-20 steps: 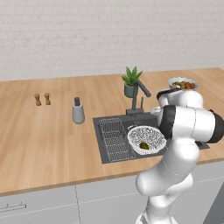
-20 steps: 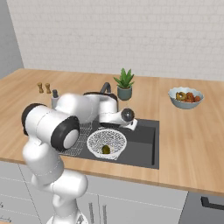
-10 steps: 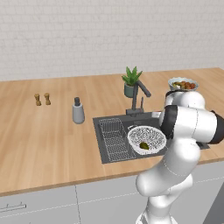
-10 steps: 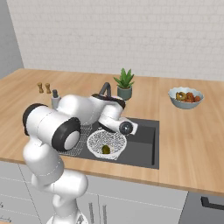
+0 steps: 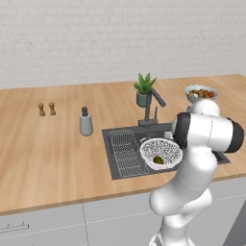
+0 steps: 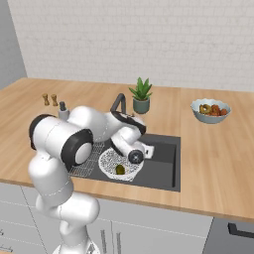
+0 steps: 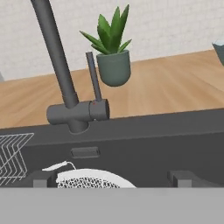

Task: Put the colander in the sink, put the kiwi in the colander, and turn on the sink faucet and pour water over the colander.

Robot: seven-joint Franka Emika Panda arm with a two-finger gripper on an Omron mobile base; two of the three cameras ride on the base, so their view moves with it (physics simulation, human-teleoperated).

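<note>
The white speckled colander [image 5: 161, 152] [image 6: 118, 162] sits in the dark grey sink [image 5: 111, 163] [image 6: 161, 166], and the olive-brown kiwi [image 5: 157, 160] [image 6: 120, 169] lies in it. Behind the basin the sink faucet [image 5: 153, 103] [image 6: 119, 102] stands, with no water running from it. My gripper [image 6: 150, 148] [image 7: 113, 179] hangs low inside the sink just above the colander's far rim [image 7: 87, 177]. It faces the faucet post [image 7: 53, 52] and its upright lever [image 7: 92, 74]. Its fingertips [image 7: 41, 178] are wide apart and open, holding nothing.
A wire rack [image 5: 127, 153] fills the sink's left part. A potted plant [image 5: 144, 90] [image 7: 113, 57] stands behind the faucet, a grey soap bottle [image 5: 85, 122] to the left, and a fruit bowl [image 6: 211, 110] on the right counter. Two small shakers [image 5: 46, 109] stand far left.
The hand has dropped lower into the sink over the colander. The colander and kiwi have stayed put.
</note>
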